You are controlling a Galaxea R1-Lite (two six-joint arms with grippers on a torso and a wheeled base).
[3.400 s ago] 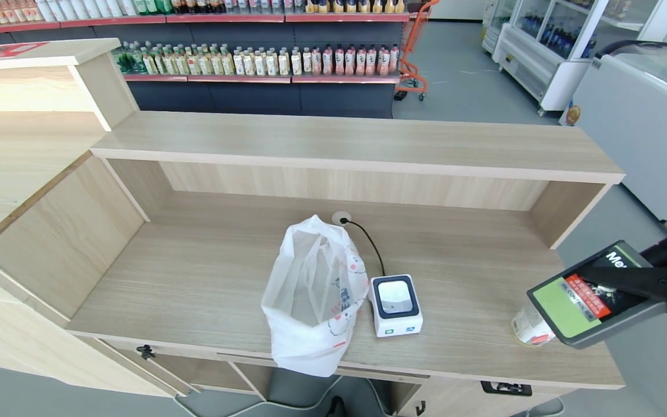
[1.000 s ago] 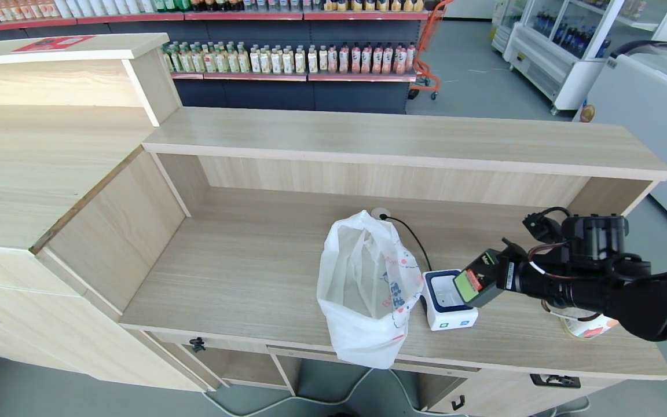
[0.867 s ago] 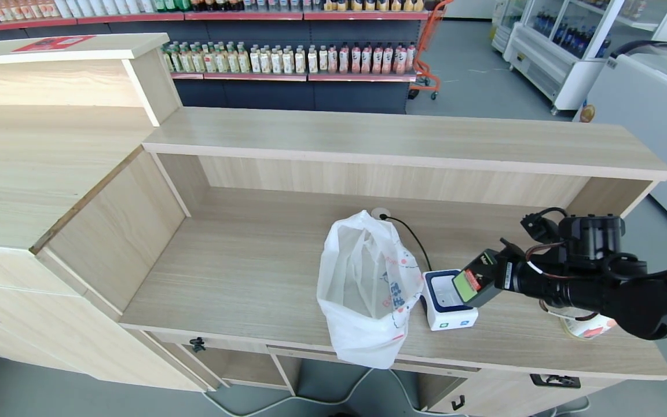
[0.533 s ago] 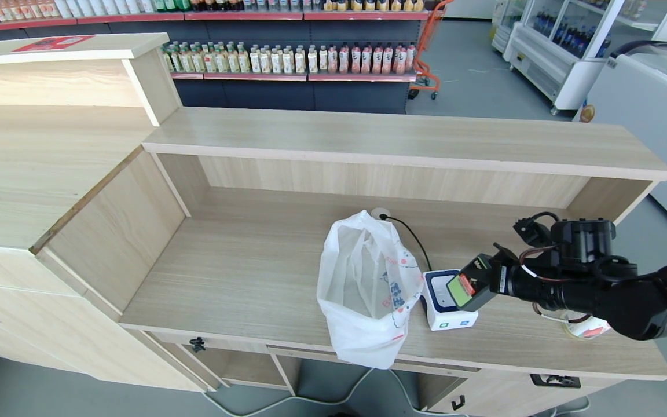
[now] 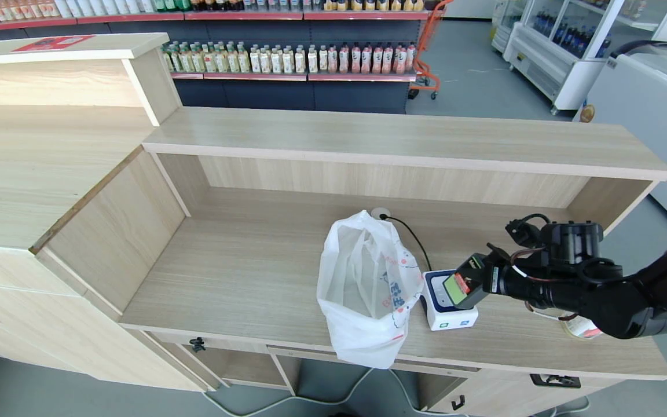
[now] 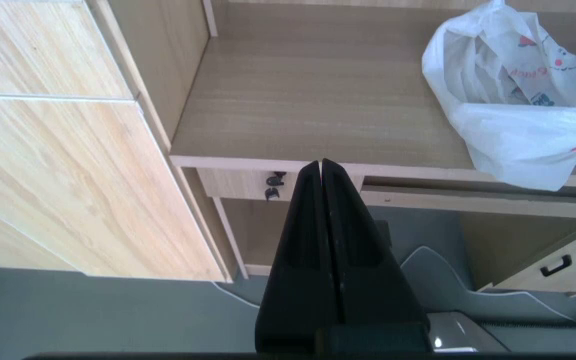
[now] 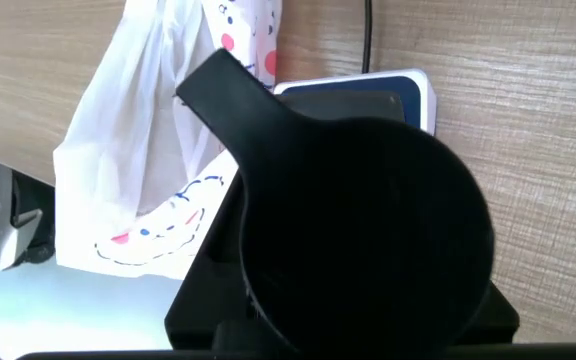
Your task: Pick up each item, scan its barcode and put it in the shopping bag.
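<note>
Counter [image 5: 241,272] carries limp, thin shopping bag [image 5: 362,289], mouth open upward, just beside scanner [image 5: 454,317]; small box [image 5: 456,288], judged stiff, light and glossy, best pinched across its narrow sides, hangs just over scanner in clamped right gripper [image 5: 475,280]; left gripper [image 6: 321,200] closed tight, empty

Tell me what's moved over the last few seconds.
The right gripper, shut on the green-and-black box, has carried it left from beside the cup to just above the scanner, easing closer through the last second. The head camera also shifted early on. The shopping bag, scanner and cup stayed put on the counter.
</note>
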